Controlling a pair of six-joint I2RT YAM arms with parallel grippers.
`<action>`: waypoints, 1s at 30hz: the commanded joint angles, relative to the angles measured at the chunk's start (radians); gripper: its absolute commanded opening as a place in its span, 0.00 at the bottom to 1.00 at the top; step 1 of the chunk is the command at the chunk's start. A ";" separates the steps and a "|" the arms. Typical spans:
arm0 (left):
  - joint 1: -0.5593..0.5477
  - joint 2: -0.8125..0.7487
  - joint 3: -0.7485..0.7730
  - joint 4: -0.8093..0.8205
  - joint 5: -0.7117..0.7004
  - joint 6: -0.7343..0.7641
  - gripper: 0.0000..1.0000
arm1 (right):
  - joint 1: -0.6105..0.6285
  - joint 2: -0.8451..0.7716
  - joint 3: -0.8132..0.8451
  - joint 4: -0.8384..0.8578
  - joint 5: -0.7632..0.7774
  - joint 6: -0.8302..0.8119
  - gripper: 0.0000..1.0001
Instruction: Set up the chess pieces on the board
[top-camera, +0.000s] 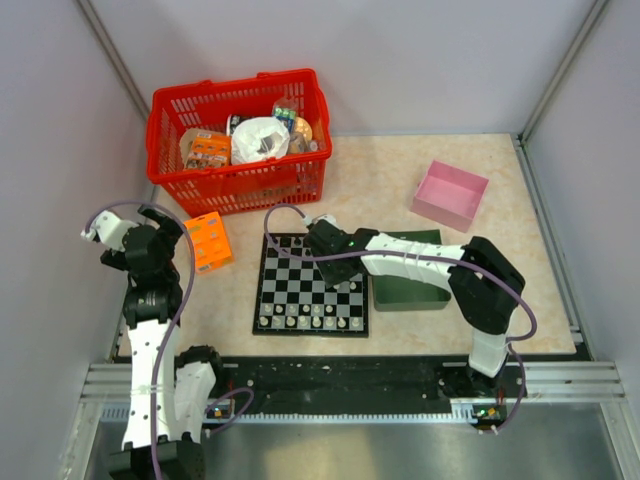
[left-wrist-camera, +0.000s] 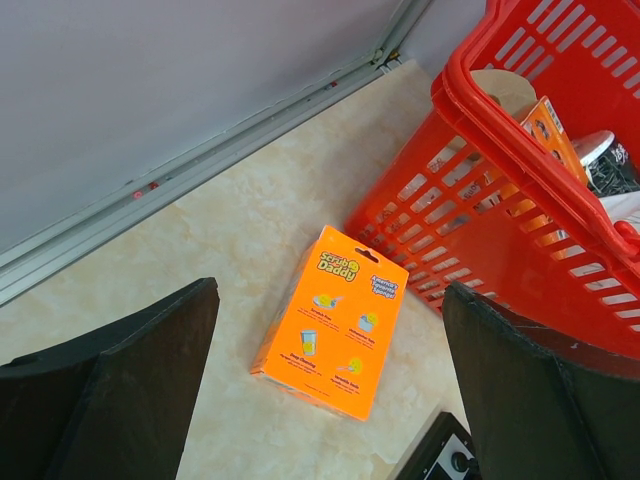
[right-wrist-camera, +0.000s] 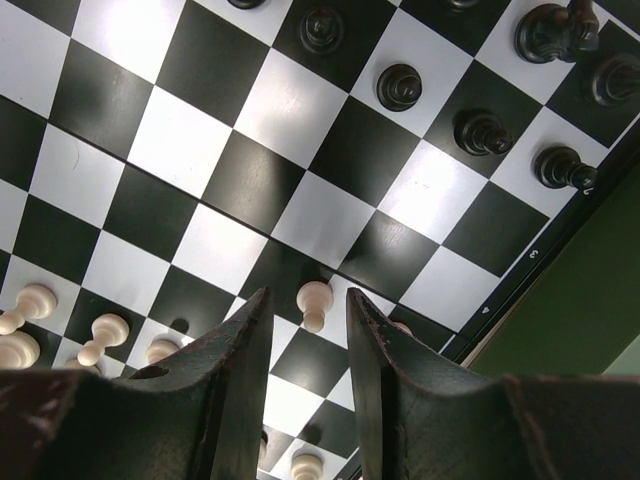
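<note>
The board (top-camera: 300, 262) lies at the table's near middle, and its squares (right-wrist-camera: 180, 140) fill the right wrist view. White chess pieces (top-camera: 310, 321) stand in its near rows. Black chess pieces (right-wrist-camera: 398, 87) stand on squares at the upper right of the right wrist view. My right gripper (top-camera: 335, 278) hangs low over the board's right part. Its jaws (right-wrist-camera: 306, 300) are open with a narrow gap, and a white pawn (right-wrist-camera: 316, 298) stands on the board between the tips, touching neither. My left gripper (top-camera: 172, 228) stays off the board at the left, wide open (left-wrist-camera: 330, 290) and holding nothing.
An orange sponge box (left-wrist-camera: 330, 320) (top-camera: 208, 242) lies flat left of the board, to the right of the left gripper. A red basket (top-camera: 235, 92) (left-wrist-camera: 520, 170) of goods stands at the back left. A dark green tray (top-camera: 410, 292) (right-wrist-camera: 590, 300) touches the board's right side. A pink box (top-camera: 450, 195) sits at the back right.
</note>
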 joint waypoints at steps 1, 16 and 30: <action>0.005 -0.012 0.011 0.047 0.000 -0.001 0.99 | -0.015 -0.037 0.026 0.026 0.008 -0.018 0.36; 0.005 -0.016 0.007 0.047 0.015 -0.012 0.99 | -0.022 -0.054 0.005 0.050 -0.017 -0.013 0.37; 0.005 -0.013 -0.004 0.052 0.000 -0.006 0.99 | -0.027 -0.037 -0.010 0.046 -0.038 0.005 0.32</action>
